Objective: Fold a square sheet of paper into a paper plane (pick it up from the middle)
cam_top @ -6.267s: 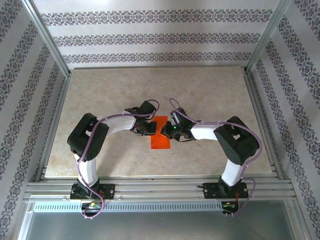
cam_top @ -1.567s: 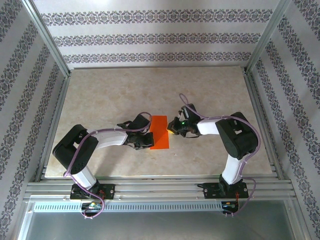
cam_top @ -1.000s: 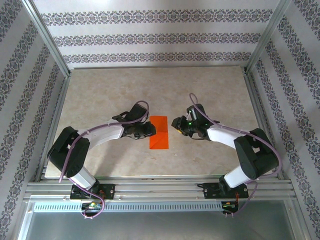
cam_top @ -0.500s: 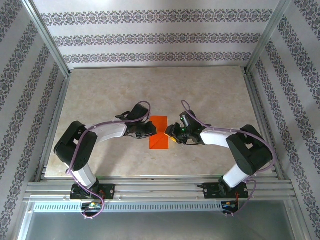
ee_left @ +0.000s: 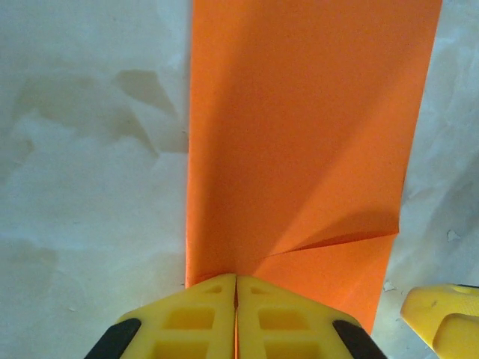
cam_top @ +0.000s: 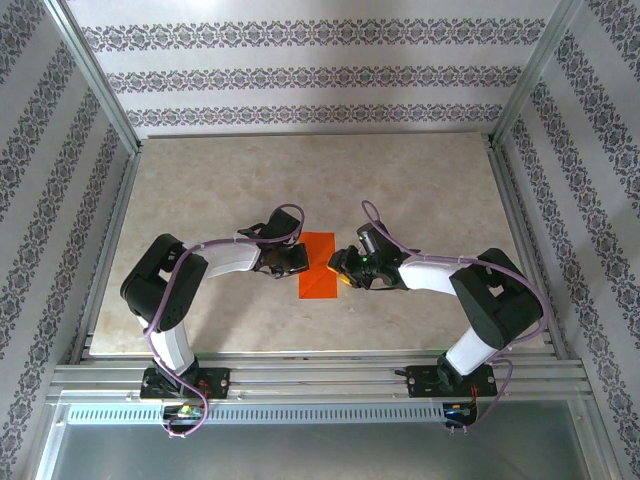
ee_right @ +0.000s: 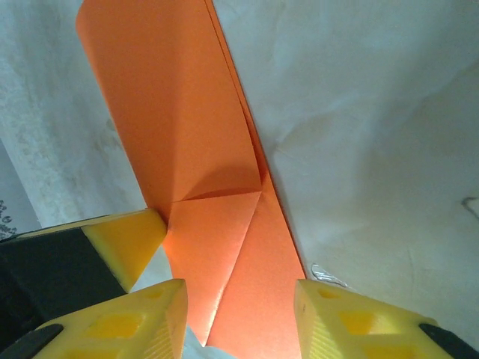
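Paper sheet (cam_top: 319,266), creased into a narrow strip, is lying flat on the table (cam_top: 200,180) with its long axis running away from the arm bases. At its left long edge, the left gripper (ee_left: 236,288) is holding its fingers pressed together, tips bearing on the sheet; I cannot tell whether they are nipping a layer. At its right edge, the right gripper (ee_right: 238,299) is standing with fingers spread astride the turned-in flap (ee_right: 217,224), so I am judging that arm the better placed for the coming fold.
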Available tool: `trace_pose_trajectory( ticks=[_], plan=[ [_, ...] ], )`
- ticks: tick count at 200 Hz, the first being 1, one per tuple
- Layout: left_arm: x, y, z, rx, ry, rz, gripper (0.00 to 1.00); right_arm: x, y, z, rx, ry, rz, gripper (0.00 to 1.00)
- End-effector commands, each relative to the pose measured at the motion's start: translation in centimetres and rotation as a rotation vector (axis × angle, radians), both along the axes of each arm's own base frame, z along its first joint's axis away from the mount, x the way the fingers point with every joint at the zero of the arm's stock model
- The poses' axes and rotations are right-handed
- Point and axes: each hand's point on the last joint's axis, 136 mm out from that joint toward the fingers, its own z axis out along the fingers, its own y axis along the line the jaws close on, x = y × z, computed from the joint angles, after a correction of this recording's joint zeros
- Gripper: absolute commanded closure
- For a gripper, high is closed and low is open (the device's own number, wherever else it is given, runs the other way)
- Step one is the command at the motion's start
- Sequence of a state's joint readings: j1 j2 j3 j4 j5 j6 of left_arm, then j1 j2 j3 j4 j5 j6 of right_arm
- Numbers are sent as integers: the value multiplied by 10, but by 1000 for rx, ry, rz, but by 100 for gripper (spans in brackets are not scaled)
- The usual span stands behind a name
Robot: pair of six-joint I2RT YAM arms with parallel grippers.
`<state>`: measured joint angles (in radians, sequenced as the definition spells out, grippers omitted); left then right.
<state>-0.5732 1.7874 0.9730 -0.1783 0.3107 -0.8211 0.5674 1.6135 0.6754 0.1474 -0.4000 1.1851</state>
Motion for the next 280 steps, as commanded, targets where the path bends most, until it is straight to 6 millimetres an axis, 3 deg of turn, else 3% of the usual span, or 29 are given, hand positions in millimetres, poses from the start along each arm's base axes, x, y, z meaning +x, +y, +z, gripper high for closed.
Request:
trace_pose_trajectory(
  ticks=[1,88,176,213,280],
  plan=[
    [-3,16,-13,45,46,57,91,9,7,3,2,-10,-18,58],
    [-13,25,-30,43,124,114,92,17,25,-1,7,2,5,65],
    [-14,24,-31,37,126,107,92,18,17,-16,-49,33,-19,68],
    [-14,25,-32,36,129,107,92,24,27,-12,-17,8,9,75],
    [-15,25,-33,36,132,106,92,24,33,-6,9,-26,45,78]
  ],
)
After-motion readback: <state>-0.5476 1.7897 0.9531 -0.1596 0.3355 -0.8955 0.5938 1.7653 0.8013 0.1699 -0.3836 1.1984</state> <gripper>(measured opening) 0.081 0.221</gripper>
